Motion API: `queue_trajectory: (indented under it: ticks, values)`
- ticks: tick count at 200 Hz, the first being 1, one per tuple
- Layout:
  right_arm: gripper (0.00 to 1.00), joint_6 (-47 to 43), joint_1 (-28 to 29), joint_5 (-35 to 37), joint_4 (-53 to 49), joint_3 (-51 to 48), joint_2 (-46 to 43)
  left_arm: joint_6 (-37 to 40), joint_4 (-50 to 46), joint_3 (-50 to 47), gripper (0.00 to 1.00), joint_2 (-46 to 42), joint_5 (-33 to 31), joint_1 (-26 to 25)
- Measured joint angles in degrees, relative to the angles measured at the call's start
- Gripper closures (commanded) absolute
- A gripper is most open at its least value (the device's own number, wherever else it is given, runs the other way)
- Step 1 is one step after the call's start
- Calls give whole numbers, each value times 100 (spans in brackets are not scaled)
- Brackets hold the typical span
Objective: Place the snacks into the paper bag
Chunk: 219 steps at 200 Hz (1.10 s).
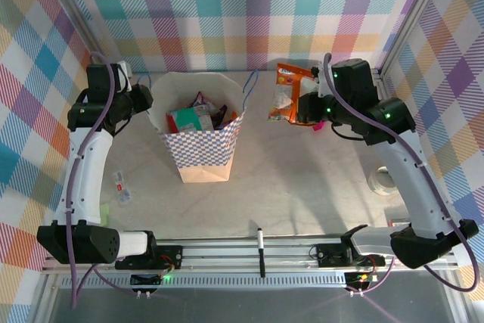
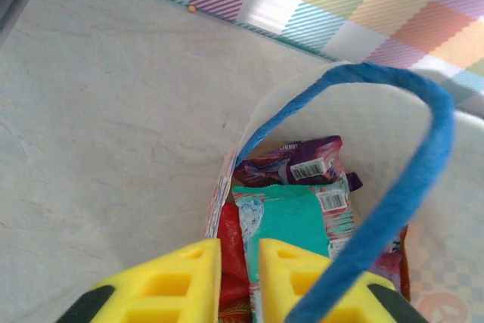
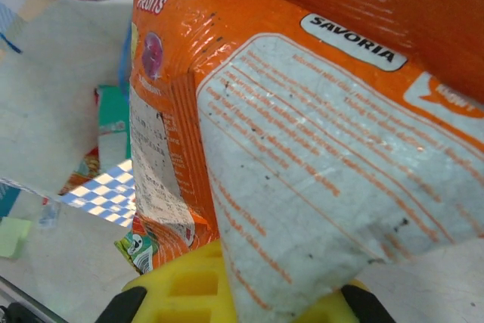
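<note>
Snacks [image 1: 198, 115]: several already lie inside the paper bag [image 1: 203, 153]. One more is held outside it.

Bag: stands upright on the surface [image 1: 302, 194], left of centre, mouth open. Checked side faces the arm bases.

Contents, top view: a teal packet [image 1: 185, 119] and a purple packet [image 1: 203, 102] show in the mouth. Left wrist view adds a red packet [image 2: 233, 262] lying against the bag's wall beside the teal one. The purple one lies beyond both.

Left end effector [image 1: 146, 100]: at the bag's left rim. Its yellow fingers [image 2: 174, 277] stand close together with a narrow gap between them. The bag's rim runs down to that gap, but I cannot tell whether the paper is pinched. A blue cord handle [image 2: 412, 179] arcs over the other finger.

Right end effector [image 1: 301, 107]: closed on an orange packet [image 1: 289, 88], gripped at its edge. The packet sits right of the bag and apart from it, near the back wall. Right wrist view: its crinkled back panel carries small print and the word "SAVORIA". The bag's mouth lies off to the left beyond it.

Other items: a marker pen [image 1: 260, 251] lies at the near edge by the rail. A clear wrapper [image 1: 121, 185] lies on the surface left of the bag, apart from it.
</note>
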Motion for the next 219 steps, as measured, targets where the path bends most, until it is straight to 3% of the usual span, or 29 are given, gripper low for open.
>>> queue_trajectory:
  ticks: [61,219]
  values:
    - [96,-146,496,-354,264,920,658,-254,256,-160,99,-28,444,289]
    - [97,-74,1163,-1263,640,2828,3222,-363,400,-507,100,-208,671,398]
